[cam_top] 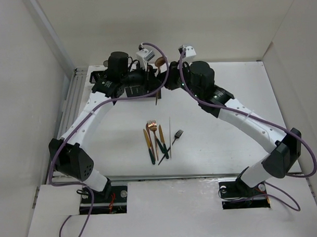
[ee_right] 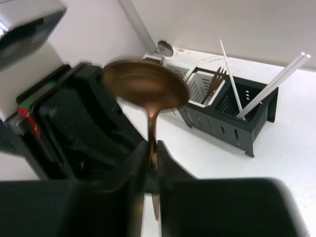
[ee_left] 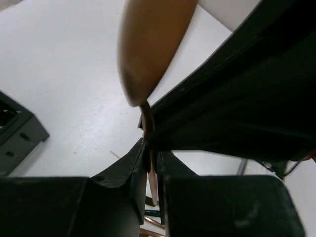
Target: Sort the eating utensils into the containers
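A copper spoon [ee_right: 145, 91] is held upright in the air above the far edge of the counter [cam_top: 227, 137], near its middle. Its polished, rose-tinted oval bowl is at the top and its slim stem runs straight down. The right gripper [ee_right: 153, 153] is starting to open around the stem just under the bowl. The left gripper [ee_left: 149, 163] is clamped on the thin handle, and the two black grippers are pressed close together. The containers stand in the far left corner of the counter. The right wrist view shows a black caddy [ee_right: 222, 131] with slotted walls holding two thin white sticks [ee_right: 276, 84] that lean out to the right. Joined to it is a white caddy [ee_right: 197, 91] with a copper fork [ee_right: 216, 81] standing tines up. A rounded silver head [ee_right: 165, 48] shows further back. A cluster of loose utensils [cam_top: 159, 142] lies mid-counter toward the near edge: another copper fork [cam_top: 152, 125], copper-headed pieces with dark green handles, one thin white stick [cam_top: 170, 138] lying straight, and a small dark fork [cam_top: 177, 134] just to its right.
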`<state>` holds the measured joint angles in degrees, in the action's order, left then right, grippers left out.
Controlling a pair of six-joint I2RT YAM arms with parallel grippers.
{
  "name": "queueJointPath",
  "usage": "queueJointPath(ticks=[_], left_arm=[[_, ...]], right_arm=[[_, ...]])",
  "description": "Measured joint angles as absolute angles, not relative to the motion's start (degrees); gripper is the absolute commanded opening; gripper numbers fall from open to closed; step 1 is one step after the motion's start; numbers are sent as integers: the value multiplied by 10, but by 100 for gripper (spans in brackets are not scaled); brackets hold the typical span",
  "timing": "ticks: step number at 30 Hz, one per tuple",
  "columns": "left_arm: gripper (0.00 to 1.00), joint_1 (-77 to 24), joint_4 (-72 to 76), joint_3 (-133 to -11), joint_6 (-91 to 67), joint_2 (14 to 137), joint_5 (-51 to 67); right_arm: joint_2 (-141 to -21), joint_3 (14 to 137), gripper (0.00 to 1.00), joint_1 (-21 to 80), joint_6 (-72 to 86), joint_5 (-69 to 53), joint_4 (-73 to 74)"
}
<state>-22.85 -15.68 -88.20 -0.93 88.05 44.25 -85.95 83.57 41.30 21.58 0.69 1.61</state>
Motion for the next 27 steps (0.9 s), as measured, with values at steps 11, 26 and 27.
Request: queueJointPath(ticks=[11,26,27], left_arm=[[0,-121,-91,-905,78,941,216],[0,56,139,-999,149,1136,118],[0,58,139,-999,149,1141,119]], right_arm=[[-874,848,100,410,198,11,13],[-1014,953,100,295,152,-36,13],[-1028,962,100,292,151,-41,13]])
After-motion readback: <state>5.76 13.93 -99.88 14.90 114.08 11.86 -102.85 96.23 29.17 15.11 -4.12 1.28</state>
